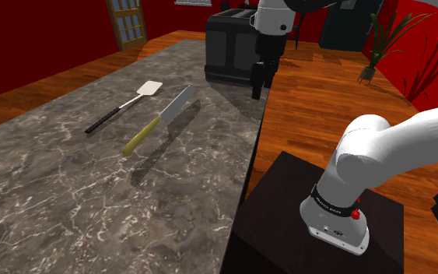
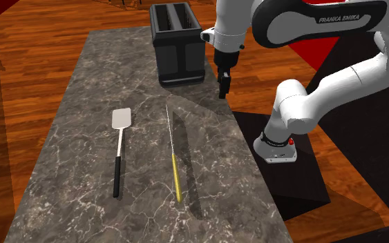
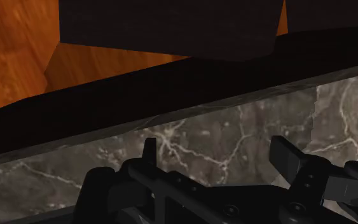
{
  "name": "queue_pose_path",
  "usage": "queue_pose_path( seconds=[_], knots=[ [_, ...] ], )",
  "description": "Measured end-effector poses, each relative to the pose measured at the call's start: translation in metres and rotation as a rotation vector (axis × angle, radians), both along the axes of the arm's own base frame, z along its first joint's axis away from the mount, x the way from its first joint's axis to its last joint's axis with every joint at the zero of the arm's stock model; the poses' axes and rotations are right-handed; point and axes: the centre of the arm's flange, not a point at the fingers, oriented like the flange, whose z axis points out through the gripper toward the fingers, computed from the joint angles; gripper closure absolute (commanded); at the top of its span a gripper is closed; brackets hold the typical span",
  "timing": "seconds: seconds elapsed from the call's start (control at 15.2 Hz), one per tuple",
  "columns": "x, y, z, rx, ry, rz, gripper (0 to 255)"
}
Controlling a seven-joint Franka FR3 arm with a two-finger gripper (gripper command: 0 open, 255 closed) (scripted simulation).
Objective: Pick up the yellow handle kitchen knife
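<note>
The fingers (image 1: 257,87) are standing apart, released and grasping nothing; in the wrist view the two black tips are showing a clear gap between them, with grey marbled stone under them. They are pointing down and hanging above the edge of the surface (image 1: 54,194), just beside the dark toaster (image 1: 229,50), which is sitting at the far end in the shoulder view. In the wrist view the edge of the surface is running across under the fingers, and the wooden floor (image 3: 18,57) is showing beyond it.

The knife (image 1: 159,121) is lying on the surface, well apart from the fingers. Its yellow handle is pointing toward the shoulder view's lower left and its grey blade is pointing toward the toaster. In the second exterior view it is appearing as a thin line, the handle at the near end.

A spatula (image 1: 124,109) with a black handle and a pale head is lying beside the knife, roughly parallel to it and not touching it, on the side away from the stand (image 1: 287,226).

The white arm (image 1: 396,140) is rising from the black stand and arching over toward the toaster.
</note>
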Motion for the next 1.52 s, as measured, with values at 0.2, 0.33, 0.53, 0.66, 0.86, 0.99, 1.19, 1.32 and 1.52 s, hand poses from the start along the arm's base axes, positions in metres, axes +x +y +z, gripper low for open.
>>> queue_pose_path(
  seconds=[0.2,0.33,0.53,0.66,0.86,0.99,1.19,1.32,1.52],
  knots=[
    [-0.003,0.016,0.003,-0.002,-0.001,-0.063,0],
    [-0.005,0.039,0.004,-0.004,-0.003,-0.164,0],
    [-0.002,0.081,0.010,-0.006,-0.005,-0.332,0],
    [0.005,0.106,0.013,-0.007,-0.006,-0.447,0],
    [0.018,0.139,0.016,-0.010,-0.008,-0.620,0],
    [0.028,0.165,0.020,-0.012,-0.009,-0.733,0],
    [0.053,0.199,0.024,-0.015,-0.011,-0.904,0],
    [0.072,0.216,0.027,-0.016,-0.013,-1.018,0],
    [0.101,0.242,0.030,-0.020,-0.015,-1.188,0]
  ],
)
